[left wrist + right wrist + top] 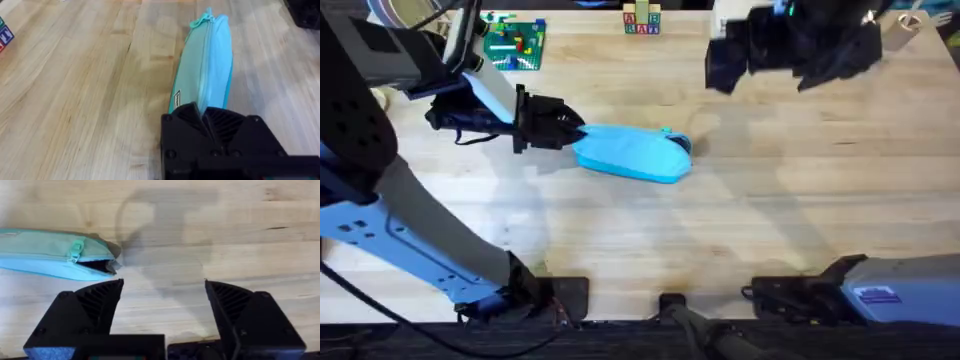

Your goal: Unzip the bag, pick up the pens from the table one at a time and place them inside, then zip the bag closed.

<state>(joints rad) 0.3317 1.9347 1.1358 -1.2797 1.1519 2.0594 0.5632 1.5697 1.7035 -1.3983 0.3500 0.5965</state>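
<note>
The desk (pixel 740 230) is big and made of light wood. The bag (pixel 632 153) lies flat on it, long and blue.

The left gripper (pixel 570 128) is clenched on one end of the bag. In the left wrist view its black fingers (pixel 192 120) pinch the cloth right at the near end, and the zip line runs straight away from them. The bag stretches out in front of this gripper.

The right gripper (pixel 164 297) is released, with its jaws wide apart. It hangs above the desk with nothing between them. From the right wrist view, the bag's far end sits ahead of this gripper and off to one side, near but not touching. The zip pull (pixel 76 250) is there, a small pale tab on top. Just past it the bag's end (pixel 102 266) gapes a little, so the zip looks nearly shut, not all the way.

I see no pens on the desk, so I think the step now is closing the zip.

To do it well, the left gripper should keep a firm hold so the bag cannot slide. The right gripper should come down onto the small tab, pinch it, and pull away from the left gripper, along the zip line. A slow, straight pull should keep the cloth from bunching.
</note>
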